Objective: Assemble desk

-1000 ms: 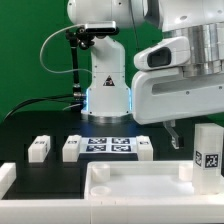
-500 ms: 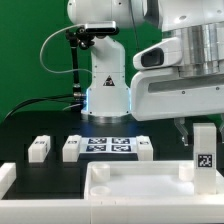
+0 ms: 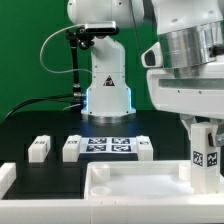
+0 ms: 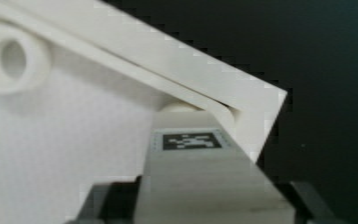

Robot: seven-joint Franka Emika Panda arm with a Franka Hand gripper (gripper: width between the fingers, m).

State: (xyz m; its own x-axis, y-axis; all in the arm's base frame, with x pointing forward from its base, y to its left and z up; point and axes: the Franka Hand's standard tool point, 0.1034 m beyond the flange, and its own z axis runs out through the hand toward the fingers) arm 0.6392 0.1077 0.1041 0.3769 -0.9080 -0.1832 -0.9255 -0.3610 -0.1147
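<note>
the desk panel (image 3: 120,186) is laid flat nearest the camera, long axis across the exterior view, sockets upward so that legs can be received. at its corner on the exterior view's right, one leg (image 3: 205,160) is held upright, long axis vertical, pinched by the gripper (image 3: 202,128), presumably for seating. behind, three loose legs (image 3: 72,147) are ranged beside the marker board (image 3: 108,146).

Ext. view: leg (image 3: 206,160) hides left hand (image 3: 205,130) tip; white frame in front of desk panel (image 3: 130,190) cut off btm.
</note>
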